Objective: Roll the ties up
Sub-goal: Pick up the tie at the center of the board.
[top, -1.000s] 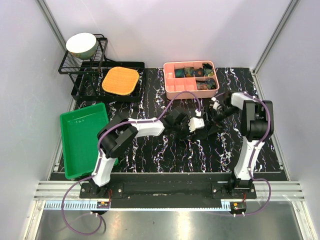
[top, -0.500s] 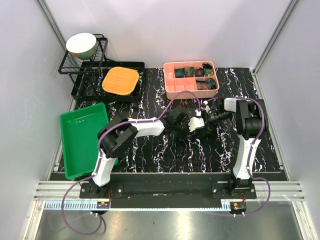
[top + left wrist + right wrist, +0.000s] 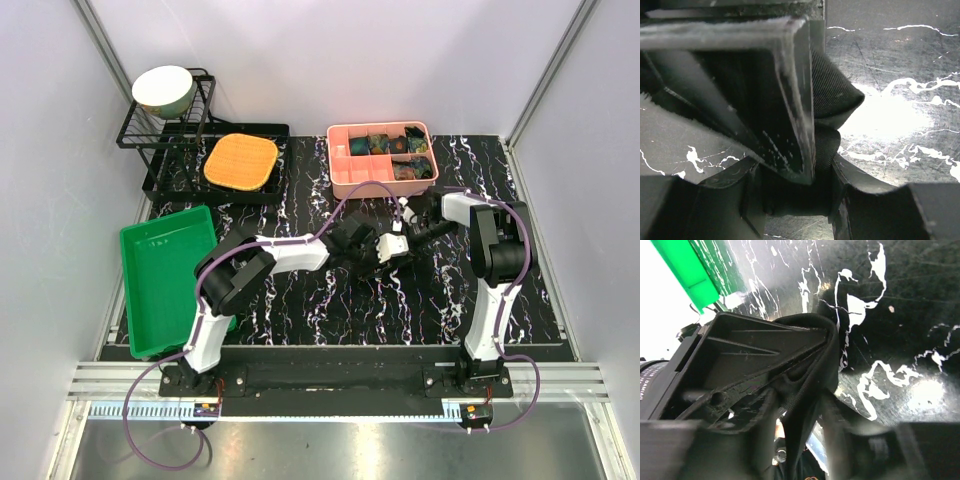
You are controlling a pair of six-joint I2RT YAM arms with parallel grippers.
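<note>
My left end effector point(image 3: 821, 170) is clamped on the black woven fabric tie point(image 3: 832, 95), mid-frame, above the black marbled table point(image 3: 900, 60). My right end effector point(image 3: 812, 410) straddles the same tie; can't tell if it's gripping.

**One black tie mid-table, the others bundled in the tray**

A black tie point(image 3: 832, 90) of fine woven cloth sits near the middle of the table point(image 3: 330, 310), a little toward its back edge. It is bunched up rather than lying flat. One fold bulges to a blunt point beside a finger of the left gripper point(image 3: 393, 247). Another stretch loops over a fingertip of the right gripper point(image 3: 413, 233). More ties point(image 3: 380, 144), dark with teal and brown patches, lie as small bundles in compartments of the pink tray point(image 3: 352, 180) at the back edge.
</note>
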